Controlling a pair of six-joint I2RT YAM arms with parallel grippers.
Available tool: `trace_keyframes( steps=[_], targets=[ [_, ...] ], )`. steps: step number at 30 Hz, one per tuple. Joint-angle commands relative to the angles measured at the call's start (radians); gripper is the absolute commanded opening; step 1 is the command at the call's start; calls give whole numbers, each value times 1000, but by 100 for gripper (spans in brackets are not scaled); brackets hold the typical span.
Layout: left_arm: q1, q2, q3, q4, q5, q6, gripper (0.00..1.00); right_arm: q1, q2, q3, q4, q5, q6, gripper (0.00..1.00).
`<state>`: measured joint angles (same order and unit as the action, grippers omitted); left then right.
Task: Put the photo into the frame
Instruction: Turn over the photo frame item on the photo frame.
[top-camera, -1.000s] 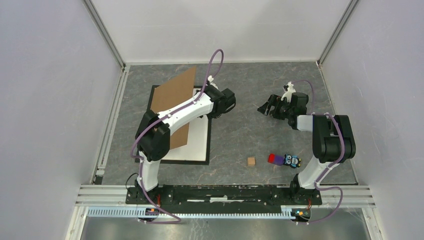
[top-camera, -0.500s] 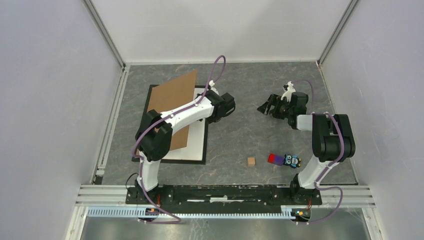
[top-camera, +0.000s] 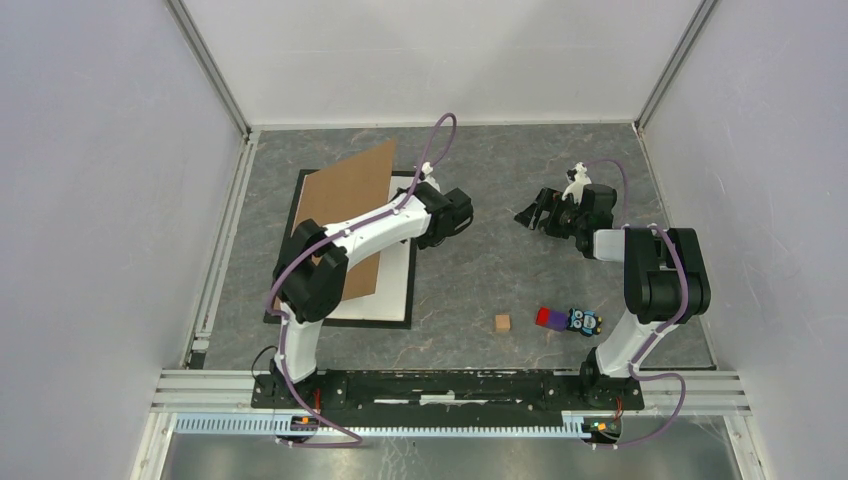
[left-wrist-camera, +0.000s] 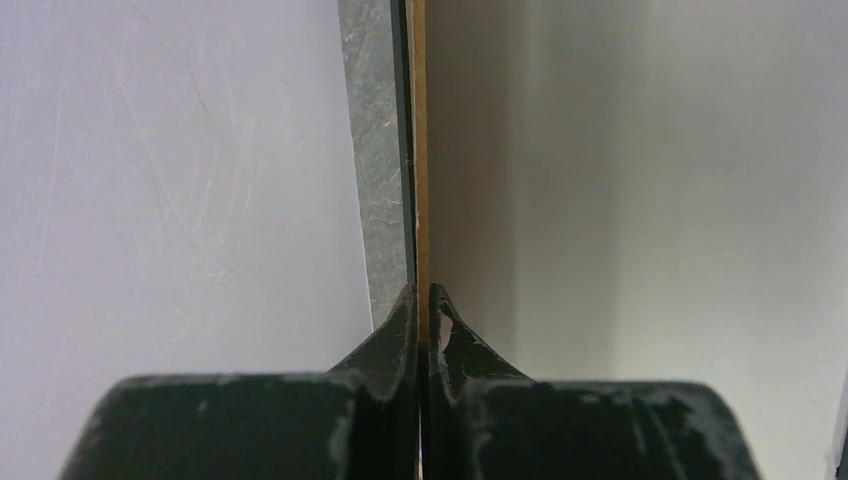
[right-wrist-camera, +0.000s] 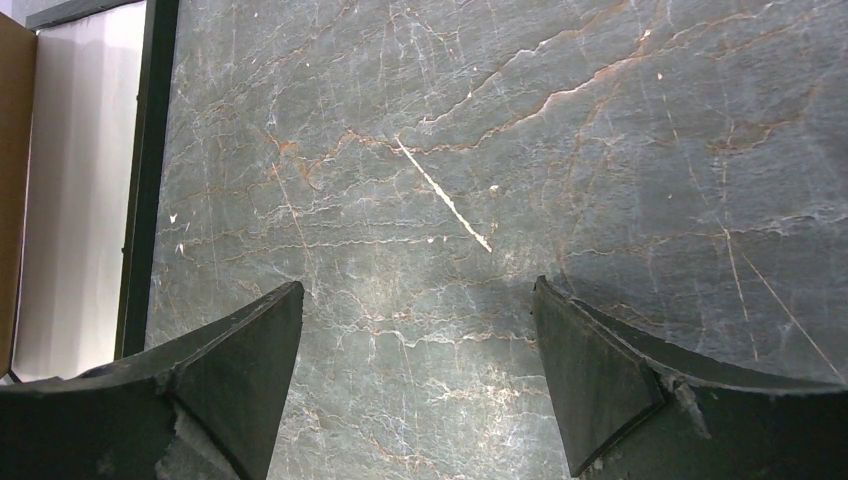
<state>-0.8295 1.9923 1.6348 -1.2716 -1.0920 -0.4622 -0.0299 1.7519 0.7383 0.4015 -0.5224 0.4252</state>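
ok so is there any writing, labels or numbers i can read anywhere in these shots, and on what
No word, label, brand or number can be read in any view.
The black frame, the brown board and the wooden cube show plain faces.
The small toy has a coloured pattern, too small to tell whether it holds any letters.

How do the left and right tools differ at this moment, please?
The left tool is shut on the edge of the board; the right tool is open and empty. The left tool is above the frame; the right tool is above the table. Both are black and two-fingered.
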Motion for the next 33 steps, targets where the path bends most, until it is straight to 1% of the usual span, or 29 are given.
trace_keyframes(
  steps=[1, 8, 16, 18, 21, 24, 25, 27, 28, 30, 31, 33],
  targets=[
    [-26, 19, 37, 67, -39, 23, 2, -2, 26, 19, -4, 1, 2, 90],
    [3, 18, 22, 73, -11, 28, 2, -2, 26, 19, -3, 1, 0, 90],
    [12, 24, -16, 74, -40, 22, 2, -2, 26, 19, -2, 0, 0, 90],
    [12, 18, -31, 79, -41, 22, 4, -2, 27, 21, -2, 1, 1, 90],
    [12, 11, -50, 108, -26, 48, 13, -2, 29, 21, 0, -1, 2, 90],
    [12, 12, -49, 123, 20, 56, 19, -2, 30, 20, 1, -2, 1, 90],
    [12, 11, -47, 132, 43, 62, 22, -2, 29, 19, 1, -2, 1, 90],
    [12, 12, -42, 148, 109, 69, 41, -2, 29, 19, 2, -2, 2, 90],
    [12, 9, -39, 160, 144, 75, 52, -2, 29, 20, 2, -3, 2, 90],
    [13, 2, -38, 178, 208, 79, 72, -2, 28, 19, 2, -2, 2, 90],
    [13, 0, -33, 179, 236, 82, 80, -2, 29, 20, 1, -2, 0, 90],
    [16, -13, -25, 179, 271, 86, 89, -2, 30, 22, 1, -2, 0, 90]
  ],
)
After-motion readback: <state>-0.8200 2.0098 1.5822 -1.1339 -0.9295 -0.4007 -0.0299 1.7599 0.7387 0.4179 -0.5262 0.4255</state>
